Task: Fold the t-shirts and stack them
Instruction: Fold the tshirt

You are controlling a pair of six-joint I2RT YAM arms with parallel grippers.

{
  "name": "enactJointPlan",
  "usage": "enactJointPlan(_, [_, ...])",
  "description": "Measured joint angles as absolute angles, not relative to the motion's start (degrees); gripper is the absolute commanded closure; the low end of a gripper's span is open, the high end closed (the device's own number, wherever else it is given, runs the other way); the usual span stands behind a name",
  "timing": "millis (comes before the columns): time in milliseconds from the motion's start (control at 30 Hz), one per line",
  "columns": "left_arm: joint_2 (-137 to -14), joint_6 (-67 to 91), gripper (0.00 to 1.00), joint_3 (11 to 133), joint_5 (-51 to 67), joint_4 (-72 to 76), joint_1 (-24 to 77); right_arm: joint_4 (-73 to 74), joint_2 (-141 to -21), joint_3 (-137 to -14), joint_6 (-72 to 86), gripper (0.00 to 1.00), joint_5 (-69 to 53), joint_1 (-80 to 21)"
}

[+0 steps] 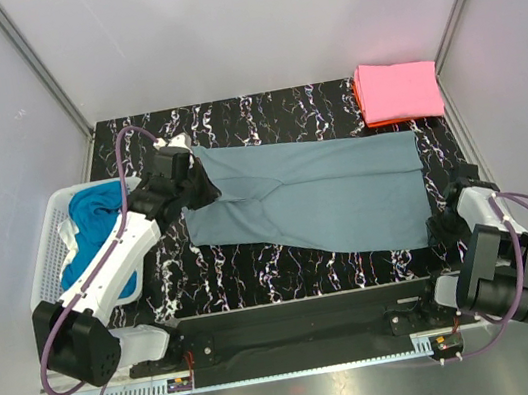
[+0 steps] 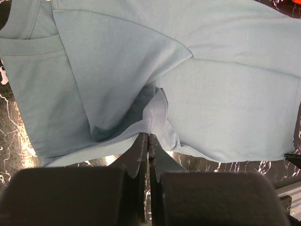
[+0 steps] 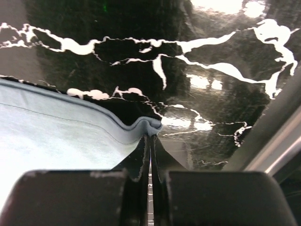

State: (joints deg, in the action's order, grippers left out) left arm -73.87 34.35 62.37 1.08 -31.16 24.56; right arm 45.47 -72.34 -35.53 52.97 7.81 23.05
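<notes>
Grey-blue cotton, soft and matt: the t-shirt (image 1: 325, 197) lies spread flat across the middle of the black, white-veined table (image 1: 261, 117), its ribbed collar towards my left. My left gripper (image 2: 148, 136) is clamped tight on a raised pleat of it beside the sleeve. My right gripper (image 3: 151, 137) is pinched closed on the rolled hem corner at the near right. In the far right corner a pink shirt (image 1: 398, 89) sits folded square on an orange-red one (image 1: 358, 99). At the table's left edge a white mesh basket (image 1: 50, 253) holds crumpled teal shirts (image 1: 94, 211).

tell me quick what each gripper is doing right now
left gripper: closed, pinching the grey-blue shirt
right gripper: closed on that shirt's edge
</notes>
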Motion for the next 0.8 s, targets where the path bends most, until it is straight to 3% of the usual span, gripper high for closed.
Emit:
enactJointPlan(433, [-73.5, 33.9, 1.0, 65.0, -2.7, -33.5, 24.6, 45.9, -71.7, -36.6, 52.1, 1.0, 7.6, 23.0])
enactJointPlan(800, [-76.0, 31.5, 1.0, 72.6, -6.8, -34.7, 23.0, 46.3, -64.6, -41.4, 48.8, 1.0, 4.5, 23.0])
